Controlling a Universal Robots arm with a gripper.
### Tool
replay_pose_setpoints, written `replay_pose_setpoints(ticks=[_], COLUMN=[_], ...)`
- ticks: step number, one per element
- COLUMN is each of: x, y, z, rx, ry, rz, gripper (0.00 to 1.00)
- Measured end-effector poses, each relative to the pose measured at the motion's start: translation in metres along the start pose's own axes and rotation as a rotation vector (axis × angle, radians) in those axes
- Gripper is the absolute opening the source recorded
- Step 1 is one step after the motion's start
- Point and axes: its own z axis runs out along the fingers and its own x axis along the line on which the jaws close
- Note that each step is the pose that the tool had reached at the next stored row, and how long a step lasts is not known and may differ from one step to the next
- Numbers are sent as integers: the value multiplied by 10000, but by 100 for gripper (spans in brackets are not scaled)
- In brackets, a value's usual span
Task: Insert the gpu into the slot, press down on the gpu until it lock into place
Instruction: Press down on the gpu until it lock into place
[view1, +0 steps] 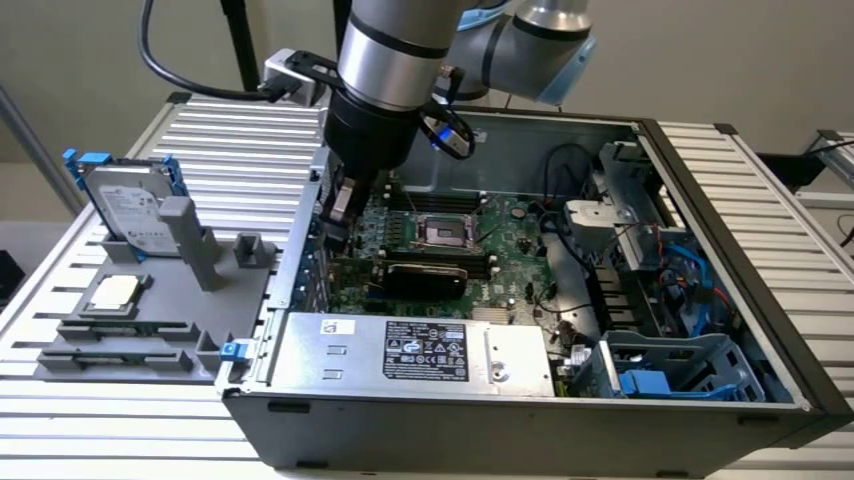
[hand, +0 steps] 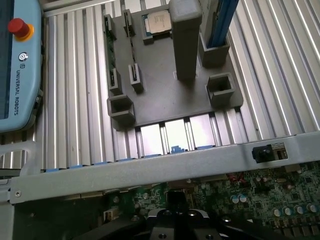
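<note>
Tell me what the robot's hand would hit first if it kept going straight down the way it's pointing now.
Most likely the motherboard near the case's wall on the exterior view's left. The hand points down into the open case there, shut. Depth is unclear, so the exact contact spot is uncertain.

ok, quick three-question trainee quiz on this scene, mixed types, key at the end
1. True or false: the silver labelled metal box lies outside the grey computer case.
2. Where does the silver square processor chip sit? A) on the grey fixture tray B) in the case C) on the metal box
3. Fill in: the gripper is down over the green motherboard at the exterior view's ____ side.

Key: 1 false; 2 A; 3 left.
</note>
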Motion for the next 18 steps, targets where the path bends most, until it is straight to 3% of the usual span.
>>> replay_pose_setpoints(ticks=[18], x=[-19], y=[2], z=[7], rx=[-34], ry=[-70], rz=[261], gripper=[11])
